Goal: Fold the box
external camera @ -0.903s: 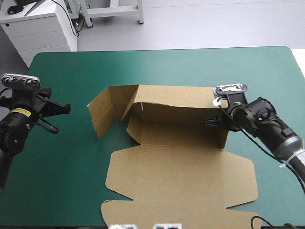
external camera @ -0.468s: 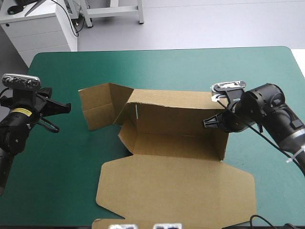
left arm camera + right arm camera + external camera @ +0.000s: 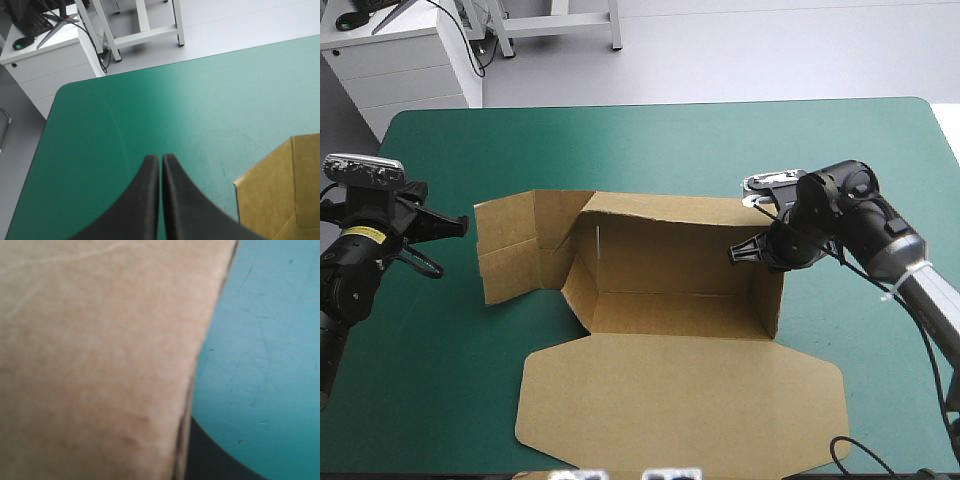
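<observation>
- Right gripper (image 3: 750, 250) is clamped on the box (image 3: 670, 305). It bites the top of the right end wall (image 3: 768, 305) near the wall's far end, and the arm reaches in from the table's right side.
- In its own wrist view, brown board fills about the left two thirds. One black finger (image 3: 205, 465) shows tight against the board's edge, and the other is hidden behind the sheet. A strip of the teal-green cover (image 3: 260, 365) shows beyond.
- The box sits around the middle of the table, half raised. The back wall (image 3: 670, 240) is up, the right end wall is up, and the floor is open to the high camera.
- The lid (image 3: 680, 390) lies flat on the cover and stretches toward the table's near edge.
- At the box's left end, a creased flap panel (image 3: 515, 250) juts out toward the left arm. It stands up off the cover.
- Left gripper (image 3: 455, 225) hangs over the table's left side, well apart from the box. Its fingers are pressed together into one point, with nothing between them.
- Its wrist view shows bare cover ahead of the fingers, and a corner of that brown flap panel off to the gripper's side, not touching it.
</observation>
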Robot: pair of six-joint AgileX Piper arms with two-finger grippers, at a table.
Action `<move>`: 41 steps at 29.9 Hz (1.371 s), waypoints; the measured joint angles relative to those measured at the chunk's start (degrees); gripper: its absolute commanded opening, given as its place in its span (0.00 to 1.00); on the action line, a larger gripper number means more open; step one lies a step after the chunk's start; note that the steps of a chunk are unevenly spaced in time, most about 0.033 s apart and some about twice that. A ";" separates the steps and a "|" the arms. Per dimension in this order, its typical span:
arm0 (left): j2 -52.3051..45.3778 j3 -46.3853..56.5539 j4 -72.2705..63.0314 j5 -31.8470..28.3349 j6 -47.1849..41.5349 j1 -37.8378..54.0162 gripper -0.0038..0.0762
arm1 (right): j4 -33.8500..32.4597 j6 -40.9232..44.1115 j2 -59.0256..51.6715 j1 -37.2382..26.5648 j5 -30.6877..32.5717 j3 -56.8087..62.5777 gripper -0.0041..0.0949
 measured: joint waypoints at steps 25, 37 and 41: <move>0.02 0.11 0.05 0.05 0.00 0.00 0.06 | 1.09 -0.49 17.41 -7.51 -4.11 -15.39 0.81; 2.09 0.11 0.05 0.64 0.00 0.00 0.06 | 8.31 -1.33 15.11 -7.57 -0.51 -14.62 0.81; 2.09 0.11 0.05 0.66 -0.12 0.00 0.06 | 8.77 -1.33 14.09 -7.57 -0.32 -10.40 0.79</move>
